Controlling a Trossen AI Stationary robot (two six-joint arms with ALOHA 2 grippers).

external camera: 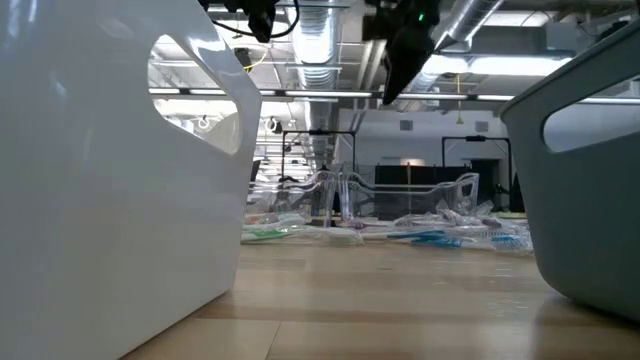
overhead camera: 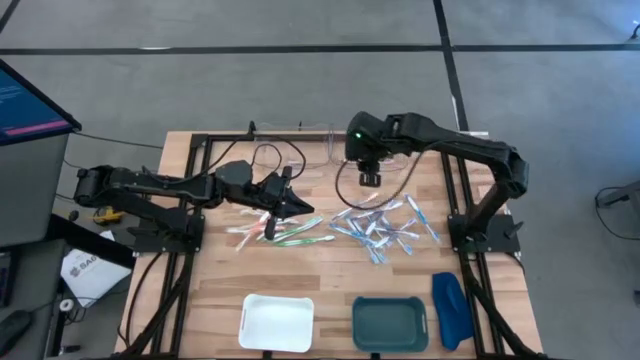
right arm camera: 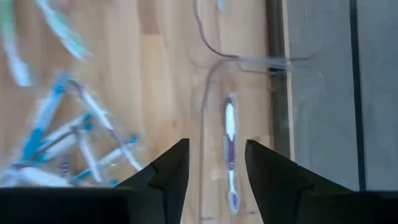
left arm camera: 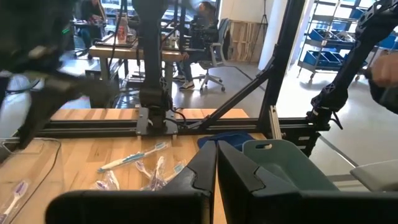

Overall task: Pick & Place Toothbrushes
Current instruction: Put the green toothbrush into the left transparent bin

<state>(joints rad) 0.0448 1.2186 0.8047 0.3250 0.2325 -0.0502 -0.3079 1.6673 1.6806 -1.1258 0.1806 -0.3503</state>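
The left gripper point(overhead camera: 288, 205) hovered pressed together over the pink and green toothbrushes point(overhead camera: 285, 236) at the table's middle, holding nothing. Further right, the right gripper point(overhead camera: 370, 179) hung spread above the clear tray point(right arm camera: 249, 93), seemingly having dropped a purple toothbrush point(right arm camera: 230, 152) there, with the blue toothbrushes point(overhead camera: 385, 228) just nearer.

A grey floor point(overhead camera: 250, 80) crossed by dark lines surrounded the wooden bench point(overhead camera: 330, 280). Silvery ceiling ducts point(external camera: 315, 40) ran overhead; an office chair point(left arm camera: 214, 59) and shelving with blue bins point(left arm camera: 326, 43) stood behind.
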